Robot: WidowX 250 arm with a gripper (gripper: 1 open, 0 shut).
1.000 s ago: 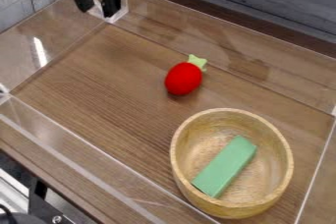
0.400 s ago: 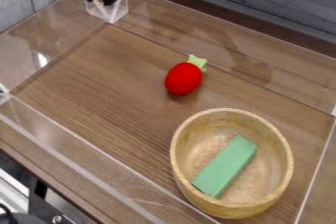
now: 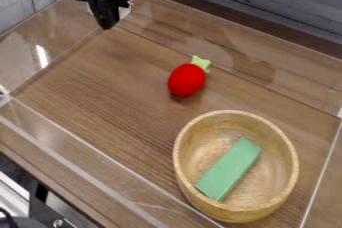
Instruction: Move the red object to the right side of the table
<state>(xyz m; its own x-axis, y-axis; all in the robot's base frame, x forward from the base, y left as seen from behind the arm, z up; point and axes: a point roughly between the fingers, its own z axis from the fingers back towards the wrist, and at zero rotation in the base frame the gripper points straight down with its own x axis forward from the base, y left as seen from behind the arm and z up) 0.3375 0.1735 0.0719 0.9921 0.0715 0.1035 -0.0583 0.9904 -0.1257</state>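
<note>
The red object (image 3: 189,79), a small matte toy fruit with a pale green stem tuft, lies near the middle of the brown wood-grain table (image 3: 100,92). My black gripper (image 3: 106,20) hangs at the back left, pointing down over the tabletop, well apart from the fruit. Its fingers are drawn together into a narrow tip with nothing between them.
A round wooden bowl (image 3: 197,140) stands at the front right with a green rectangular block (image 3: 229,169) inside. Low clear acrylic walls (image 3: 54,22) edge the tabletop on all sides.
The gripper's fingers have shut from open, and it has moved slightly right and down. The red fruit and the bowl have not moved.
</note>
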